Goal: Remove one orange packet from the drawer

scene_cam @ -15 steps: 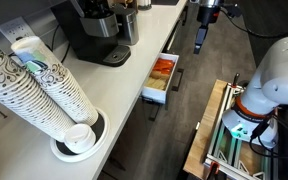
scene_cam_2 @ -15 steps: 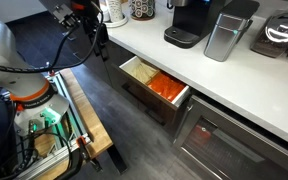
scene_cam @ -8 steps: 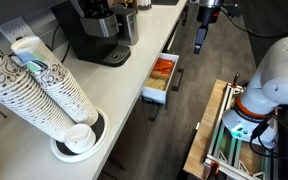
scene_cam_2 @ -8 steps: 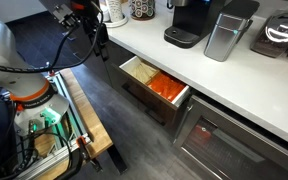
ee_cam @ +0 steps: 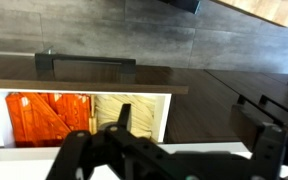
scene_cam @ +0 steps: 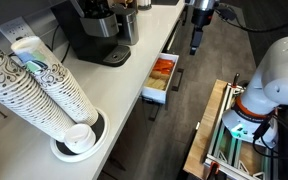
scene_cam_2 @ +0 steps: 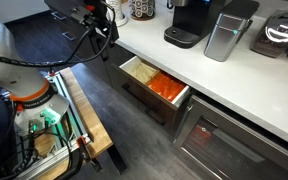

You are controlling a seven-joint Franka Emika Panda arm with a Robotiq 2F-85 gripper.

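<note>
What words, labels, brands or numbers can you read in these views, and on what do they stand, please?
None can be read in any view.
orange packets in the drawer: print too blurred to read.
coffee machine: no legible brand.
paper cups: pattern only, no words.

Orange-red packets (ee_cam: 46, 118) and pale yellow packets (ee_cam: 134, 112) fill a white-sided, dark-fronted drawer (ee_cam: 84, 87) below a white countertop (scene_cam_2: 234, 90).

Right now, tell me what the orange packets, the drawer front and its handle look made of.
Orange packets: likely plastic or foil film, slightly glossy and creased. Drawer front: dark, smooth panel, perhaps wood laminate. Handle: matte black bar, possibly painted metal.
</note>
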